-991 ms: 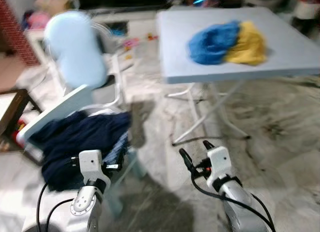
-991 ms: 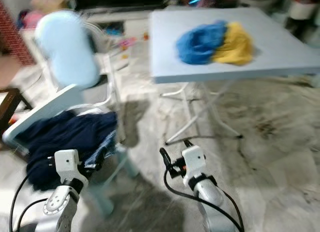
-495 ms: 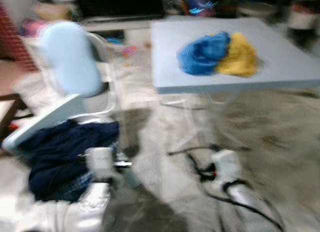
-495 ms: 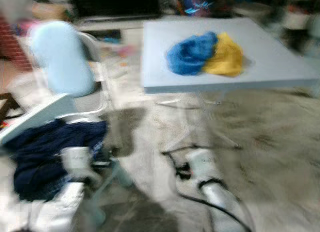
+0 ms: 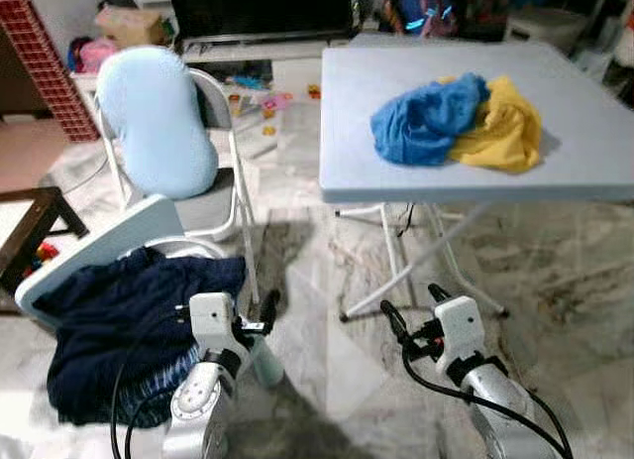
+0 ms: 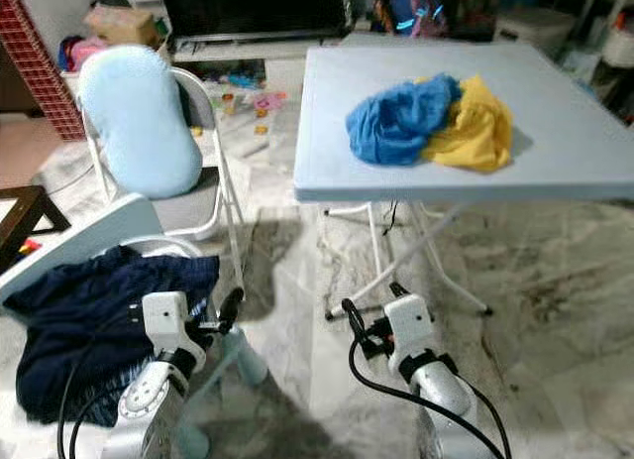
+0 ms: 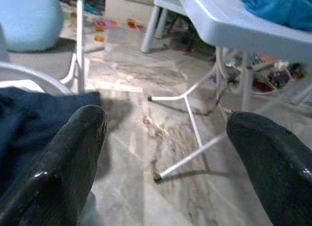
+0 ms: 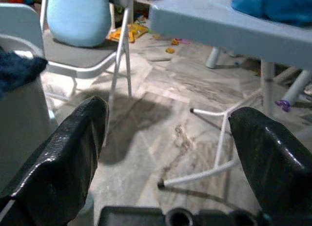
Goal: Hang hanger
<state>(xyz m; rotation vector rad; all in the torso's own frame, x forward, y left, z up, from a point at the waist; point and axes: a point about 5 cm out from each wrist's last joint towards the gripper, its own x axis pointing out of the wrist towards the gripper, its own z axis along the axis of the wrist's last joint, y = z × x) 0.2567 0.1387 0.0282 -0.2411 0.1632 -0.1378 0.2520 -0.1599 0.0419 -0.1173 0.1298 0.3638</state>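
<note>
Since a second ago your head camera has swung and steadied, so the scene reads sharp now, and both arms have stayed raised low in front of you.

At twelve to one o'clock stands the worktop (image 5: 594, 162), carrying a blue cloth (image 5: 426, 117) touching a yellow cloth (image 5: 505, 132). At ten o'clock is a folding chair (image 5: 213, 206) with a pale blue cushion (image 5: 154, 122). At eight o'clock a dark blue garment (image 5: 129, 320) lies heaped over a white chair (image 5: 94, 251).

No hanger is visible; you cannot tell where it is. Expect it light, stiff and slippery: grip the neck below the hook.

Your left pincer (image 7: 165, 153) and right pincer (image 8: 168, 148) hang wide open, holding nothing.
</note>
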